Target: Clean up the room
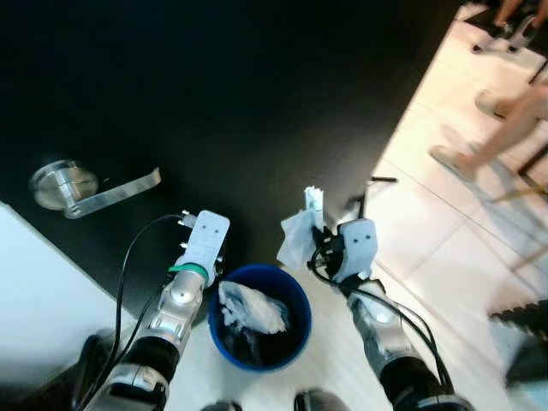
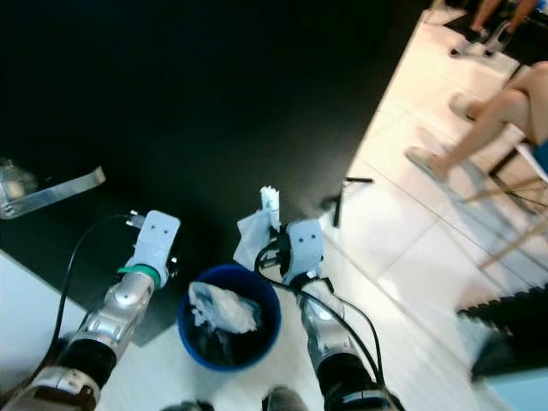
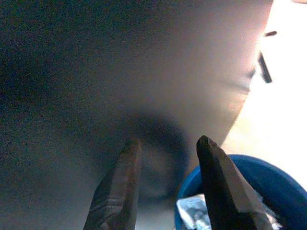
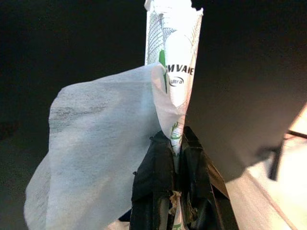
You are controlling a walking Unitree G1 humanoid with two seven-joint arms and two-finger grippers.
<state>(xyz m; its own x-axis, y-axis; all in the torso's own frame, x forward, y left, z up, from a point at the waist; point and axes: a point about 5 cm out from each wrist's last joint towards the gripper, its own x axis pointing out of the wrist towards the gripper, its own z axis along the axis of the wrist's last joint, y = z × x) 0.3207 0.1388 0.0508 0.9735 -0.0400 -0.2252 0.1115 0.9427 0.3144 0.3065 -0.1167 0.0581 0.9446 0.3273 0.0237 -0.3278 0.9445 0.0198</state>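
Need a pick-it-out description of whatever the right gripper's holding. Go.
Start at the black door with the silver lever handle; at its foot stands a blue bin. Just right of the bin, the right gripper has its jaws shut on a white wrapper with green print and a limp tissue, unlike the crumpled paper in the bin.

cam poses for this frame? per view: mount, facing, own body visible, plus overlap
Left eye, right eye: head stereo pair, looking down at the blue bin by a black door; both silver arms show, plus a seated person's legs across the floor.
Left wrist: along the left gripper, fingers apart, toward the door and bin rim.
Right wrist: along the right gripper, closed on a white wrapper and tissue.
Shared: bin and door in the head and left wrist views.
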